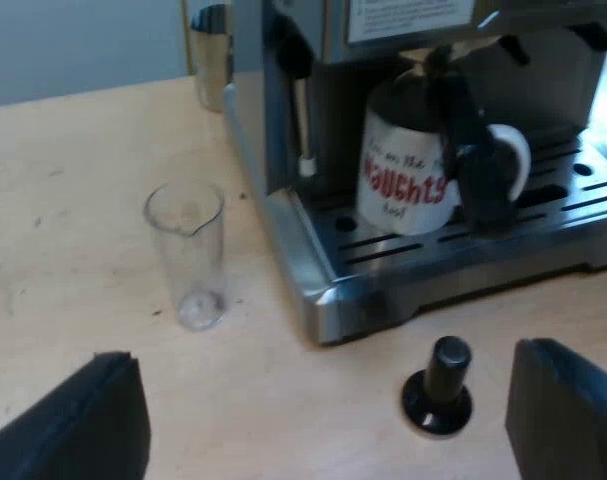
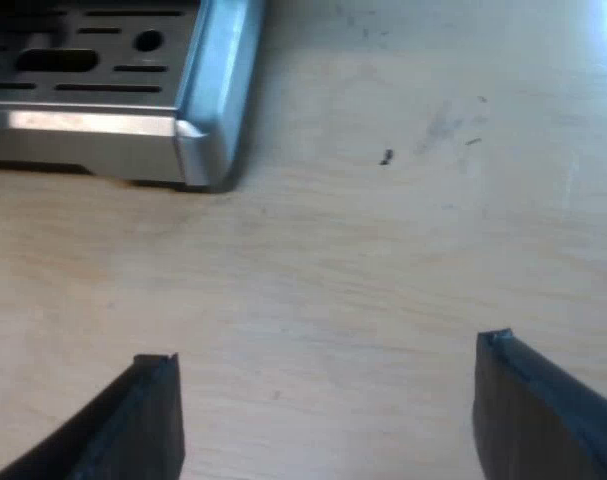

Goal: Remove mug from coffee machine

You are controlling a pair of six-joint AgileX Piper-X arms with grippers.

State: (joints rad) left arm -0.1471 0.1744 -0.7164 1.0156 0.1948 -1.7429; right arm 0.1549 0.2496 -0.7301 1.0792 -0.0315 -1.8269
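Note:
A white mug (image 1: 403,175) with red lettering stands on the slotted drip tray (image 1: 383,260) of the espresso machine (image 1: 303,60), under its spouts. A dark handle (image 1: 480,165) reaches down from the machine's front and covers part of the mug beside its white loop handle. My left gripper (image 1: 323,430) hovers open over the wooden table, short of the tray, with nothing between its fingers. My right gripper (image 2: 328,415) is open too, above bare table near a corner of the drip tray (image 2: 198,130).
A clear measuring glass (image 1: 188,255) stands upright on the table beside the machine. A tamper with a black knob (image 1: 440,385) sits on the table just before the tray, close to my left gripper. A metal cup (image 1: 211,50) stands farther off by the machine.

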